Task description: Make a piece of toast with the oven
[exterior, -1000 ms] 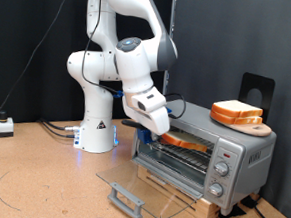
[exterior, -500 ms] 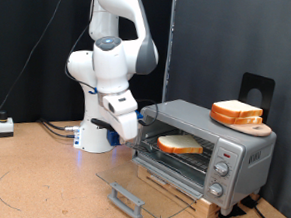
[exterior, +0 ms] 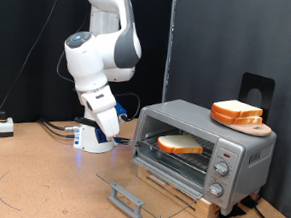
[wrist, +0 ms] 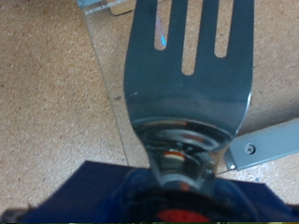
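Note:
The piece of toast (exterior: pixel 180 145) lies flat on the wire rack inside the silver oven (exterior: pixel 233 145). The oven's glass door (exterior: pixel 145 187) hangs open and lies flat, with its grey bar handle (exterior: pixel 126 200) at the front. My gripper (exterior: pixel 117 125) hovers to the exterior view's left of the oven mouth, clear of it, shut on a slotted metal spatula (wrist: pixel 192 75). The spatula blade fills the wrist view above the cork tabletop and carries nothing. The fingers themselves are hidden behind the spatula's neck.
A stack of bread slices (exterior: pixel 236 112) rests on a wooden board on the oven's roof. Knobs (exterior: pixel 221 166) run down the oven's right panel. The robot base (exterior: pixel 97 134) stands behind. A small white box (exterior: pixel 3 127) and cables lie at the exterior view's left.
The arm has pulled back from the oven mouth toward the exterior view's left. The toast, on the spatula at the opening a second ago, has been left on the rack.

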{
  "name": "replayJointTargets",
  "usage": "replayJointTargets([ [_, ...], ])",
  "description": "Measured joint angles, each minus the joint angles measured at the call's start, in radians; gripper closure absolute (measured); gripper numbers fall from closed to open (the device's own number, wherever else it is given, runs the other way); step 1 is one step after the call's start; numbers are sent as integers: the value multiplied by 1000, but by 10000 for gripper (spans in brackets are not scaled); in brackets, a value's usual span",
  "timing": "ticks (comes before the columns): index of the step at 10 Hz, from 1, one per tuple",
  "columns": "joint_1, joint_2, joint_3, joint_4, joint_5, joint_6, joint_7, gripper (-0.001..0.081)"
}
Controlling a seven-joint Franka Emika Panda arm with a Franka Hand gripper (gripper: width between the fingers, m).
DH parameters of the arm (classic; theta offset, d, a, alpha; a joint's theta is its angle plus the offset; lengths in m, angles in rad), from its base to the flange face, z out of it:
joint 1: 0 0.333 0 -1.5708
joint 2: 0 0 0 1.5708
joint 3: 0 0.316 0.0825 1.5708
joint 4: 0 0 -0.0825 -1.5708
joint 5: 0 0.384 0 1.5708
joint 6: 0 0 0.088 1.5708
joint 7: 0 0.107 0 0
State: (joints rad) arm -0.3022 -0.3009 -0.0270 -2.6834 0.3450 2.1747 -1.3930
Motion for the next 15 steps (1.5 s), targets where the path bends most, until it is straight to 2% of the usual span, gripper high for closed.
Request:
replayJointTargets([
  [1,1,-16,-17,13,54,-24,-36,346],
  [3,1,-61,-70,46,185,-115,-116,346],
  [4,1,-82,-92,65,220,-170,-135,346],
  [7,1,-145,-133,127,240,-326,-143,346],
  [10,-1,-210,-129,162,208,-368,-67,346],
  [12,5,-201,-132,160,240,-394,-80,346],
  [14,42,-206,-126,159,307,-451,-132,346],
  [15,66,-212,-113,159,309,-479,-147,346],
])
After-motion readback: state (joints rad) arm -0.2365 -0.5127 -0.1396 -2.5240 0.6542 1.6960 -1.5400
